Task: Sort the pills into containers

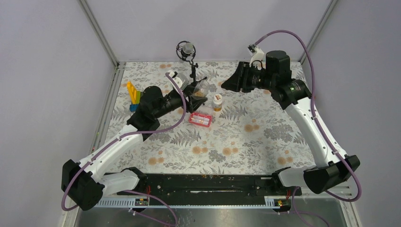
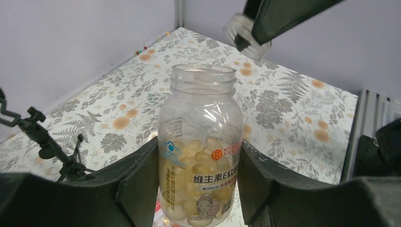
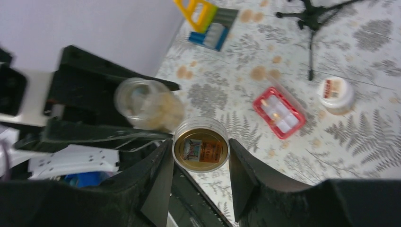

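Left wrist view shows my left pincer (image 2: 201,189) clamped on the sides of a clear yellowish plastic bottle (image 2: 201,142). I hold it upright with its mouth bare, so the pale yellow pills (image 2: 196,158) heaped in its lower half cannot spill before I tip it. At one o'clock above it, my right pincer (image 3: 201,155) grips the round ribbed-rim cap (image 3: 201,150) by its edge and holds it off the mouth, which I judge leaves the opening free for pouring. From the top camera, the flat pink rectangular compartment box (image 1: 200,118) lies on the flowered cloth (image 1: 246,137) at about six o'clock of the held bottle, near enough that a tilt should reach it. A small white-capped orange-labelled bottle (image 1: 217,101) stands just beside the box at one o'clock. The blue, yellow and grey toy-brick block (image 1: 134,97) sits well apart at nine o'clock, and a little black tripod (image 1: 189,56) stands at twelve o'clock, both out of my pouring path.
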### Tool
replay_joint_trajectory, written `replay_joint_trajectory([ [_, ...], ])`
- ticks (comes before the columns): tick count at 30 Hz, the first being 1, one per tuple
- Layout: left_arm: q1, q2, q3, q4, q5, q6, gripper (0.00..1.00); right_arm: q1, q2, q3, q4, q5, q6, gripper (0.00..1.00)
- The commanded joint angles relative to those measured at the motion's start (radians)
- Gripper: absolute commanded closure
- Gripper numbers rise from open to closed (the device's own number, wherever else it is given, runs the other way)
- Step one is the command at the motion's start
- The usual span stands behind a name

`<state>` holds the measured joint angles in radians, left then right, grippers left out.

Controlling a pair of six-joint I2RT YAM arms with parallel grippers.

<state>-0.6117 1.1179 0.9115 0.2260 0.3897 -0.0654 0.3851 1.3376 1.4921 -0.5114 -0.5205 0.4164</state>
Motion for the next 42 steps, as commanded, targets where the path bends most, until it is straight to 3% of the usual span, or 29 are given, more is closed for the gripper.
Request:
replay_joint_trajectory([
  [1, 0.003, -0.008, 0.072, -0.04, 0.137, 0.058, 1.0, 0.005, -0.005, 0.071, -0.025, -0.229, 0.019, 0.65],
  [6, -0.003, 0.017, 0.128, -0.132, 0.247, 0.139, 1.0, 0.042, 0.019, 0.114, -0.033, -0.301, 0.007, 0.66],
  [27, -0.006, 0.054, 0.202, -0.223, 0.331, 0.204, 1.0, 0.138, 0.098, 0.234, -0.236, -0.18, -0.203, 0.66],
  [42, -0.029, 0.092, 0.251, -0.316, 0.397, 0.251, 1.0, 0.166, 0.132, 0.258, -0.423, -0.264, -0.409, 0.62],
])
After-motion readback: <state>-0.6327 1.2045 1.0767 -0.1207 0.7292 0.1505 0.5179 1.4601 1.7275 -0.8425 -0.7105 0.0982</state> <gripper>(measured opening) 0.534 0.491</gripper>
